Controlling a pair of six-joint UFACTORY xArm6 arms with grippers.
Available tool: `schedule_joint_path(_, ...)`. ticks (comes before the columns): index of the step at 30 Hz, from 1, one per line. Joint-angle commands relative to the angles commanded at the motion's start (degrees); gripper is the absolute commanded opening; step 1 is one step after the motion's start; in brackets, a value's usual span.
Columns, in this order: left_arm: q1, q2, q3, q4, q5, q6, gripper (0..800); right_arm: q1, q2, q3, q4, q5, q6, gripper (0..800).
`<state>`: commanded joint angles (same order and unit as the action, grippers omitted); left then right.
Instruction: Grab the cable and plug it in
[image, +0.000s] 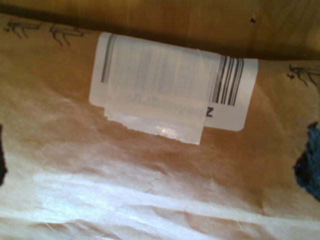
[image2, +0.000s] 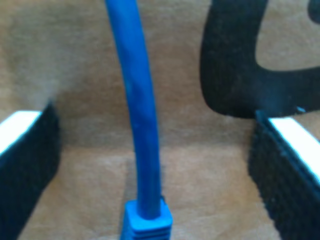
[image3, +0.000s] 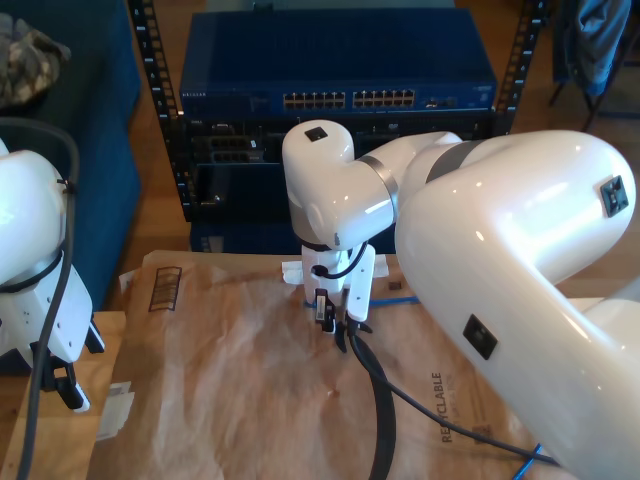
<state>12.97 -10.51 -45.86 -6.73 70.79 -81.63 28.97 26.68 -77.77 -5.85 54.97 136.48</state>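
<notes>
Between the spread black pads (image2: 280, 165) of my second hand (image2: 150, 165), the blue cable (image2: 142, 125) lies untouched on brown paper (image2: 90, 65), its plug (image2: 146, 222) nearest the camera. Farther off, my first hand hovers above a barcode label (image: 172, 85); it is open.

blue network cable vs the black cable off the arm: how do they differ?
Colour: the network cable is bright blue, the black cable black. Thickness: the network cable is thin, the black cable about as thin. Ends: the network cable ends in a blue plug and lies between the open pads of my second hand; the black cable runs up to an arm's wrist. Both pass over the brown paper.
</notes>
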Motion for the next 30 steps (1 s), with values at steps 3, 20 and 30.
schedule_joint_path(3,0.0,0.0,0.0,0.0,0.0,0.0,800,0.9,0.0,-0.1,-1.5,0.1,1.7,500)
schedule_joint_path(20,0.0,0.0,0.0,0.0,-0.1,0.0,800,2.8,-0.1,-0.2,-8.7,0.4,9.9,401)
schedule_joint_path(30,0.0,0.0,-0.1,0.1,-0.1,0.0,800,3.7,-0.1,-0.2,-8.7,0.6,10.4,360)
